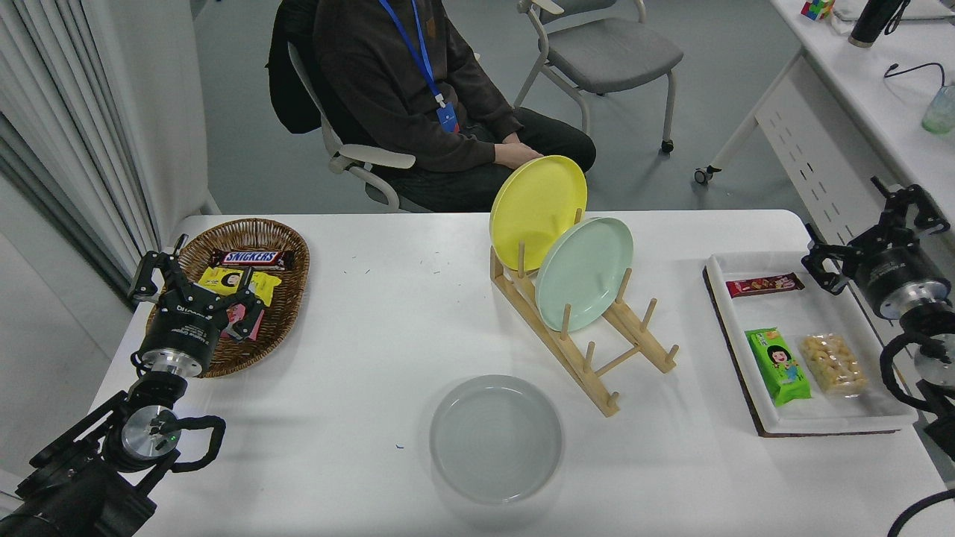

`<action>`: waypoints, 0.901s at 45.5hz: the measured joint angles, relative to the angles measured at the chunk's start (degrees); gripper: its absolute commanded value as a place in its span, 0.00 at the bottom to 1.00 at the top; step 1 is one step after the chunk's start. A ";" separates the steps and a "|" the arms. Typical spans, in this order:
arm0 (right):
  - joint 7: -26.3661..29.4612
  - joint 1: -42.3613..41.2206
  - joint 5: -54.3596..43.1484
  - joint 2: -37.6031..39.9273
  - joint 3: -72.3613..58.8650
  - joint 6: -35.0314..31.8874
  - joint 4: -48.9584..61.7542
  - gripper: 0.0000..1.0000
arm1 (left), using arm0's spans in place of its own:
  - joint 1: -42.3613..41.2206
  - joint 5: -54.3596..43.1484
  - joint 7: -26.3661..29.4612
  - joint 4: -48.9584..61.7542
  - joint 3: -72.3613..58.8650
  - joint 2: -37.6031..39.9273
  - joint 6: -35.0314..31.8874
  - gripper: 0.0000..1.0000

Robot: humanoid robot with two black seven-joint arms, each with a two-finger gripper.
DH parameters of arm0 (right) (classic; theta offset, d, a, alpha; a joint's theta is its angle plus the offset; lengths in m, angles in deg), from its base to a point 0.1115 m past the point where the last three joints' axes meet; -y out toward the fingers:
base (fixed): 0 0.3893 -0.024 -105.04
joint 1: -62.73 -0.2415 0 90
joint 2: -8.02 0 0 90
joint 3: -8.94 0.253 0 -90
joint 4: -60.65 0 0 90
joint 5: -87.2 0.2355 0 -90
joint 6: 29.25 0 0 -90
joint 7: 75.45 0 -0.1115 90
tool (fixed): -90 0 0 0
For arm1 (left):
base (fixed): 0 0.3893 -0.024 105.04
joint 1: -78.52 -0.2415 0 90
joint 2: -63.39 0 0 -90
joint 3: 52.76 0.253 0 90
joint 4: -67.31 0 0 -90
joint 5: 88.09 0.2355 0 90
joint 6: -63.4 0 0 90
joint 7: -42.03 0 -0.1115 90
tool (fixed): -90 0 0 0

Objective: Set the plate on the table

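Plate (495, 438) flat on table (373, 335) — right end effector (873, 235) open, well apart.

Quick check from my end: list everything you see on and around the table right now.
grey plate: 1, pale grey, flat on table, front centre
yellow plate: 1, in rack
green plate: 1, mint, in rack
rack: 1, wooden, centre
basket: 1, brown wicker, snacks, left
tray: 1, white, three snacks, right
person: 1, seated, far side
left gripper: black, open, over basket
right gripper: black, open, beside tray
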 measured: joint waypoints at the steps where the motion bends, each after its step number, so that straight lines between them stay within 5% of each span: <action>1: -0.04 0.15 0.06 -0.16 0.05 0.06 0.02 0.99 | 0.00 0.00 0.00 0.00 0.00 0.00 0.00 0.98; 41: -1.79 0.73 0.26 -4.69 0.76 -0.10 -0.40 0.99 | 0.00 0.00 0.00 0.00 0.00 0.00 0.00 0.98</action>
